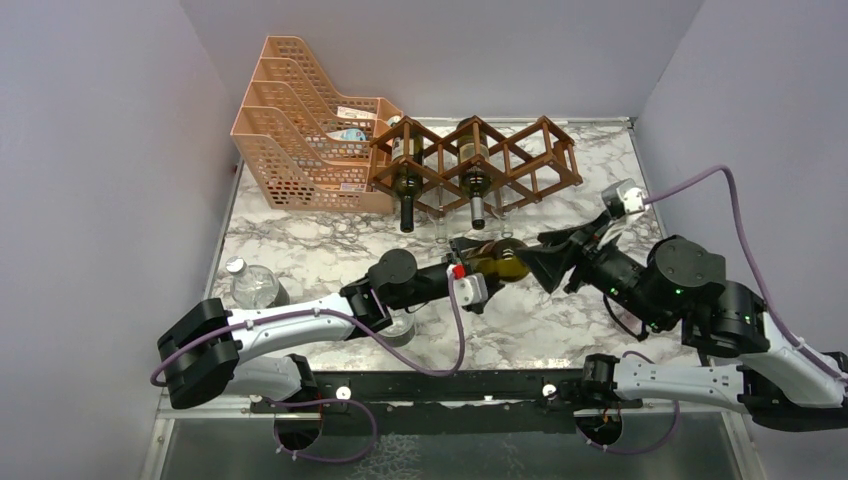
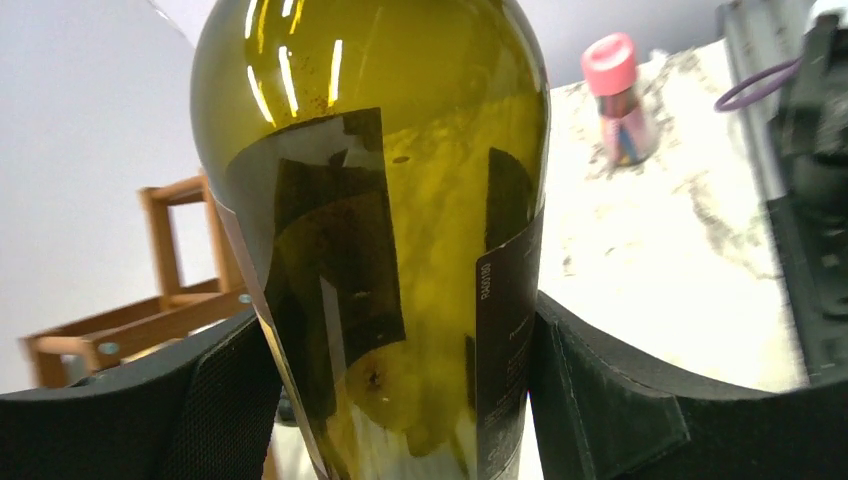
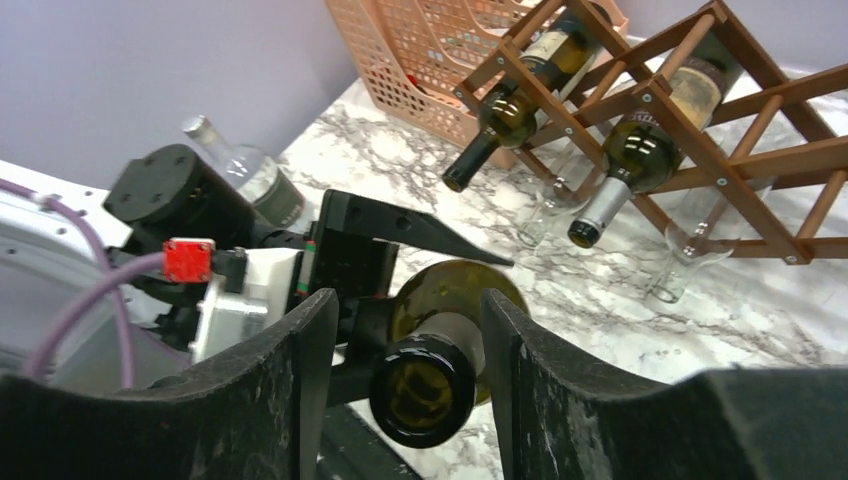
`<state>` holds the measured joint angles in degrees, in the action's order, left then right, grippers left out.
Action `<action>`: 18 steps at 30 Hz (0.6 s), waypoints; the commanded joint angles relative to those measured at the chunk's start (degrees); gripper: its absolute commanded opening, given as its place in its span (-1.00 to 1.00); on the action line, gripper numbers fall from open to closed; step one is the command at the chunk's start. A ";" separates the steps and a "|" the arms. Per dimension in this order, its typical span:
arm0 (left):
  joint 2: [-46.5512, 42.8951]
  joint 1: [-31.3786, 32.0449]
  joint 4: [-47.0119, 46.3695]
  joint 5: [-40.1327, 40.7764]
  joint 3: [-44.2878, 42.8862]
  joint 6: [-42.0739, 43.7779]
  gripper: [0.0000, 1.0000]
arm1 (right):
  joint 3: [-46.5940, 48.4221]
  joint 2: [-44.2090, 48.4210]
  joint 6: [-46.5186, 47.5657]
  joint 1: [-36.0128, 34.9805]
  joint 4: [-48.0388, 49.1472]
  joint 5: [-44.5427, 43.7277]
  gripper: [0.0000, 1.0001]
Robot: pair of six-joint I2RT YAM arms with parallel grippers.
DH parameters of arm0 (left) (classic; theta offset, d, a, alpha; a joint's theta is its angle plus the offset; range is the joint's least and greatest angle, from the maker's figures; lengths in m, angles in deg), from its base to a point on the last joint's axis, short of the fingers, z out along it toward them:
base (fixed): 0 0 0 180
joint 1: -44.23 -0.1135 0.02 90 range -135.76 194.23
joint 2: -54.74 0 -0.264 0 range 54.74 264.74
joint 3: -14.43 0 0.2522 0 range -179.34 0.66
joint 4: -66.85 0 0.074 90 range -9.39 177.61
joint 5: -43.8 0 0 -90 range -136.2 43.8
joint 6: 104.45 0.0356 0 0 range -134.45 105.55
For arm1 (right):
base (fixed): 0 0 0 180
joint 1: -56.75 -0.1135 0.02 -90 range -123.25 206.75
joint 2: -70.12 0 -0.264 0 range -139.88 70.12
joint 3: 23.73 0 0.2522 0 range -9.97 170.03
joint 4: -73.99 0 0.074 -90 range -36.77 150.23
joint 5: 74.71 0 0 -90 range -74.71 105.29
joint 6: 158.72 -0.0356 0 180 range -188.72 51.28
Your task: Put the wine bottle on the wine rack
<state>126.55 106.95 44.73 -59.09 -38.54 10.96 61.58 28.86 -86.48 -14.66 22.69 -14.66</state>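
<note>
The wine bottle (image 1: 505, 262) is olive green with a dark label and hangs steeply tilted, neck up, above the table's middle. My left gripper (image 1: 486, 264) is shut on its body: in the left wrist view both black pads press the wine bottle (image 2: 400, 200) from either side of the left gripper (image 2: 400, 400). My right gripper (image 1: 535, 264) stands open round the neck, and in the right wrist view the wine bottle's mouth (image 3: 425, 392) sits between its fingers with a gap on the left of the right gripper (image 3: 408, 325). The wine rack (image 1: 530, 160) stands at the back.
Two bottles (image 1: 405, 178) (image 1: 473, 172) lie in the wine rack's left openings, necks toward me. Empty glasses (image 3: 690, 262) stand under the wine rack (image 3: 745, 165). A peach perforated tray (image 1: 290, 135) stands back left. A clear water bottle (image 1: 252, 285) stands near my left arm. A pink-capped bottle (image 2: 620, 100) stands on the marble.
</note>
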 commanded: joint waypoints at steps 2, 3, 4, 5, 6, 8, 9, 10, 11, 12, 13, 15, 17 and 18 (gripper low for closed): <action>-0.52 -0.07 -3.76 4.58 -2.55 20.78 -1.00 | 4.74 0.74 -5.22 -0.17 -8.42 5.75 0.15; -0.45 -0.10 -3.76 5.14 -2.67 24.12 -1.00 | 5.82 0.63 -5.63 -0.17 -9.88 6.43 0.16; -0.43 -0.06 -3.74 5.56 -2.78 27.42 -1.00 | 6.63 0.55 -5.92 -0.18 -11.34 6.78 0.16; -0.44 -0.08 -3.76 5.81 -2.99 30.48 -1.00 | 7.43 0.27 -6.15 -0.15 -12.80 6.83 0.16; -0.40 -0.06 -3.72 5.87 -3.19 33.71 -1.00 | 8.15 0.03 -6.49 -0.17 -14.34 6.78 0.16; -0.23 -0.05 -3.65 5.60 -3.33 40.64 -1.00 | 9.56 -0.75 -7.11 -0.19 -17.48 6.40 0.16; -0.14 -0.05 -3.66 5.37 -3.40 44.01 -1.00 | 10.18 -1.18 -7.44 -0.18 -19.15 6.12 0.16; 0.09 -0.05 -3.66 5.34 -3.56 46.99 -1.00 | 10.64 -1.80 -7.73 -0.21 -20.84 5.81 0.16; 0.27 -0.07 -3.63 5.66 -3.72 50.03 -1.00 | 11.23 -2.43 -8.10 -0.14 -22.72 5.34 0.16; 0.38 -0.06 -3.73 5.87 -3.77 52.61 -1.00 | 11.66 -3.22 -8.56 -0.17 -24.44 4.96 0.16; 0.51 -0.05 -3.75 6.04 -3.85 55.08 -1.00 | 11.98 -3.99 -9.13 -0.13 -26.15 4.77 0.16; 0.71 -0.05 -3.76 7.02 -4.24 60.14 -1.00 | 12.00 -5.43 -10.03 -0.13 -28.98 4.73 0.17; 1.08 0.03 -3.76 7.71 -5.26 63.25 -1.00 | 11.31 -6.64 -11.06 -0.13 -31.07 4.54 0.18; 1.05 0.10 -3.75 7.45 -5.58 64.68 -1.00 | 10.99 -7.20 -11.74 -0.13 -32.15 4.17 0.18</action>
<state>127.64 106.93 46.33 -53.21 -39.76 62.48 72.60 24.07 -95.18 -14.66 -1.09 -10.03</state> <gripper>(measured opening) 0.797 0.588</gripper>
